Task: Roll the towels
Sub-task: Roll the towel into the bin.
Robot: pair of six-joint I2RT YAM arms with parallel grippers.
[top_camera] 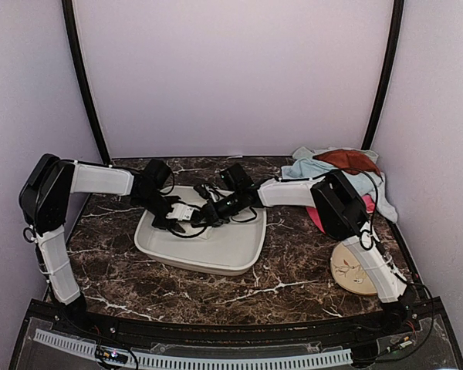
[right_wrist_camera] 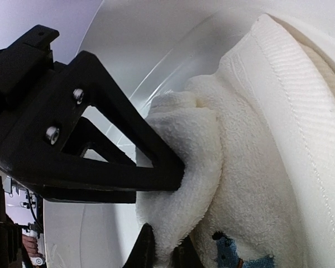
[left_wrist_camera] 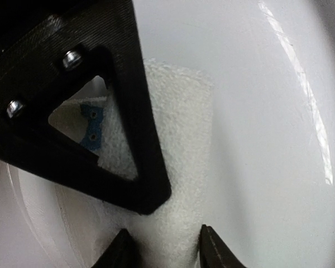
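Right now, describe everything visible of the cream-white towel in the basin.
The cream-white towel is thick, fluffy terry cloth with a ribbed woven border and a small blue mark. It lies bunched and partly folded over itself inside the white basin. The right gripper pinches a folded edge, and the left gripper has the cloth between its fingertips.

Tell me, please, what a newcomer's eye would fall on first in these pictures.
The left gripper and the right gripper meet inside the white basin in mid-scene, the right one pinching the cream-white towel with its small blue mark. Next comes the heap of coloured towels in the far right corner, then the round beige disc at the near right.
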